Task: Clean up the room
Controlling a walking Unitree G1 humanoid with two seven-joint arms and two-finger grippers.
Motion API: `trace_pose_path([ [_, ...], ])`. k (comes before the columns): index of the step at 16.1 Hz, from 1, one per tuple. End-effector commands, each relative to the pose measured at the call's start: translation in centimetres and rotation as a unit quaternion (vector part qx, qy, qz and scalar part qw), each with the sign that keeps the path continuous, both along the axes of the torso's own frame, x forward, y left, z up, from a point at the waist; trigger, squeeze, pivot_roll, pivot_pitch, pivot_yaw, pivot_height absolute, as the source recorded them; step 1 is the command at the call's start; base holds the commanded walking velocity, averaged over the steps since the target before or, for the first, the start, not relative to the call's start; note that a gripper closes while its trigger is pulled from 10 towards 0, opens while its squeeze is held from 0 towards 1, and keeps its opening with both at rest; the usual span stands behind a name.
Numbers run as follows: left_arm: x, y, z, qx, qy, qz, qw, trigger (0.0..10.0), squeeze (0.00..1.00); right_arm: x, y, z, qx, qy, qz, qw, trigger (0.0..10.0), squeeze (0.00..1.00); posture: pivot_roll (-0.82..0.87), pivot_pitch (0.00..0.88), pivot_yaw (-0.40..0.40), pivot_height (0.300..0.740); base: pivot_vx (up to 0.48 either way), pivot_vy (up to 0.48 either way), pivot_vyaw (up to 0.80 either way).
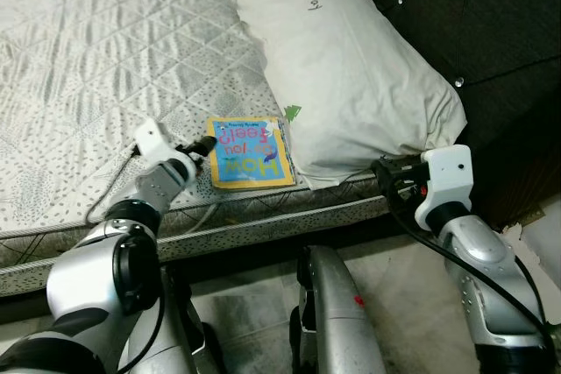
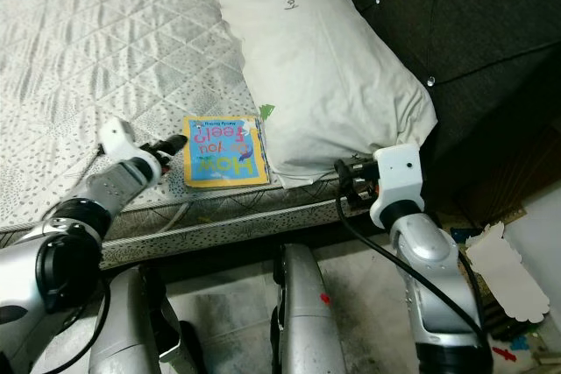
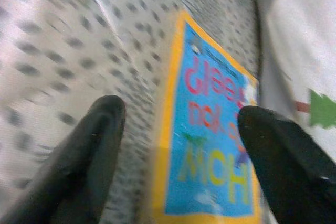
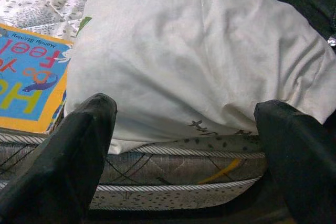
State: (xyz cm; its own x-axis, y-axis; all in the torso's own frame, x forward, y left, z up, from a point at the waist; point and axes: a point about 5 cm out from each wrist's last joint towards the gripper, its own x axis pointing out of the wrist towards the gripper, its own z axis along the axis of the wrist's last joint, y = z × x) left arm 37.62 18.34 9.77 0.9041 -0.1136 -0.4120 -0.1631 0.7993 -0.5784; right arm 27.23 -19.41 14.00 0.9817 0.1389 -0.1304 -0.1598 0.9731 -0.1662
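A quilted grey-white mattress [image 1: 105, 50] bears a white pillow [image 1: 351, 76] and, touching it, a blue picture book [image 1: 250, 151].

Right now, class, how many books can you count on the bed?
1. The book lies flat on the mattress near its front edge, beside the white pillow, just ahead of the open left gripper. Others could be hidden under the pillow.

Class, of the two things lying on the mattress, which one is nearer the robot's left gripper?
The book: the open left gripper is at its edge, while the pillow lies beyond it.
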Motion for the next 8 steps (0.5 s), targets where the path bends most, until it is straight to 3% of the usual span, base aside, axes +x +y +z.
trace_pose_path([
  [1,-0.3,0.5,-0.5,0.032,0.010,0.005,0.999,10.0,1.00,0.2,0.1,0.0,-0.002,-0.003,-0.003,1.000,10.0,0.00,-0.33,0.069,-0.079,0.549,0.000,0.000,0.00],
  [4,0.2,2.2,1.0,0.101,-0.043,0.048,0.993,10.0,1.00,1.5,1.8,0.0,0.026,-0.017,0.009,0.999,10.0,0.00,-0.27,0.044,-0.058,0.549,0.000,0.000,0.00],
  [6,-0.5,3.2,0.4,0.135,-0.046,0.090,0.986,10.0,1.00,2.5,3.5,-0.2,0.053,-0.022,0.025,0.998,10.0,0.00,-0.22,0.020,-0.045,0.549,0.000,0.000,0.00],
  [8,-1.1,3.5,-0.1,0.161,-0.052,0.099,0.981,10.0,1.00,3.1,4.5,-0.4,0.068,-0.023,0.033,0.997,10.0,0.00,-0.17,0.000,-0.040,0.549,0.000,0.000,0.00],
])
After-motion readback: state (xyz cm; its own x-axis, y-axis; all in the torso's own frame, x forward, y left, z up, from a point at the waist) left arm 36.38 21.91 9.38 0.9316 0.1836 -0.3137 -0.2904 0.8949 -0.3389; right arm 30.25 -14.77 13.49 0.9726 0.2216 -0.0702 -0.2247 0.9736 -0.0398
